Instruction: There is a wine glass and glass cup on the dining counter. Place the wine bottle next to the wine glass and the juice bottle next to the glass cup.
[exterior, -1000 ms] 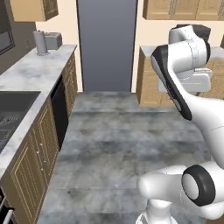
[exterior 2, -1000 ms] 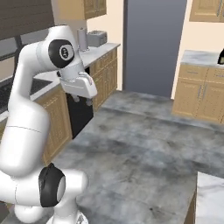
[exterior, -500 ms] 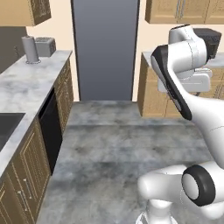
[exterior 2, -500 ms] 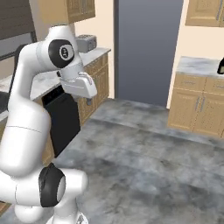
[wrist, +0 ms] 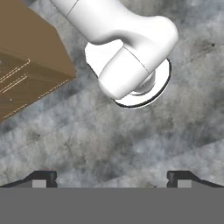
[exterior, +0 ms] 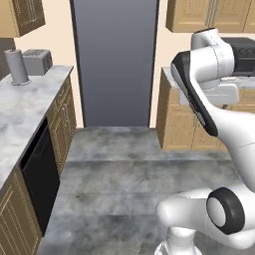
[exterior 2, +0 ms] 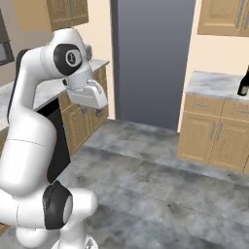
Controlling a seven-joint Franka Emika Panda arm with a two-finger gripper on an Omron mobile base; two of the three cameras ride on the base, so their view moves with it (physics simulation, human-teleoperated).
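A dark wine bottle stands on a marble counter at the far right edge of the right base view, cut off by the frame. My gripper hangs high over the floor and points straight down, well short of that counter. Its jaws are open, with a fingertip at each side and nothing between them. In the right base view the gripper hangs under the raised hand. The wine glass, glass cup, juice bottle and dining counter are out of view.
A tall grey panel stands straight ahead. A marble counter with a toaster, a paper roll and a black dishwasher front runs along the left. Wooden cabinets stand at the right, with grey stone floor between.
The whole scene has shifted: the base has driven forward, so the grey panel and both counters are closer and the sink has left the view. The arm keeps its pose, jaws open.
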